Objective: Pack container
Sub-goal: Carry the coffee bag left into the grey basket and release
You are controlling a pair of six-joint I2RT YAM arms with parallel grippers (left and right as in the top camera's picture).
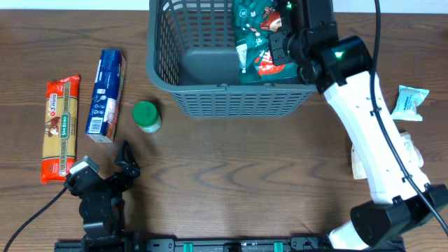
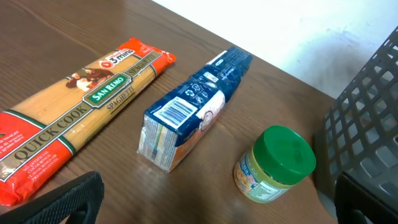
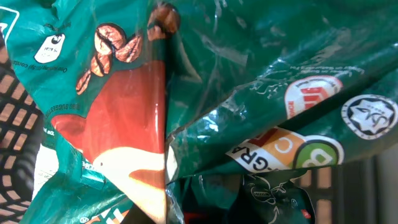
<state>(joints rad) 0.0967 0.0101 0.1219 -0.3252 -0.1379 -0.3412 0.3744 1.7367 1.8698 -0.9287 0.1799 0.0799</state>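
The dark grey container [image 1: 231, 102] sits far-centre on the worktop [image 1: 245, 178], with a green coffee bag [image 3: 261, 74] inside at its right. The right jaws are at the bag; whether they grip it I cannot tell. The left jaws gape wide and empty near a green-lidded jar [image 2: 280, 163].

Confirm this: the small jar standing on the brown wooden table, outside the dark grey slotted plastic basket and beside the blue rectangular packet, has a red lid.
Wrong lid colour: the small jar has a green lid, not red, as the left wrist view shows. It does stand on the brown wooden table, outside the dark grey slotted plastic basket, beside the blue rectangular packet.
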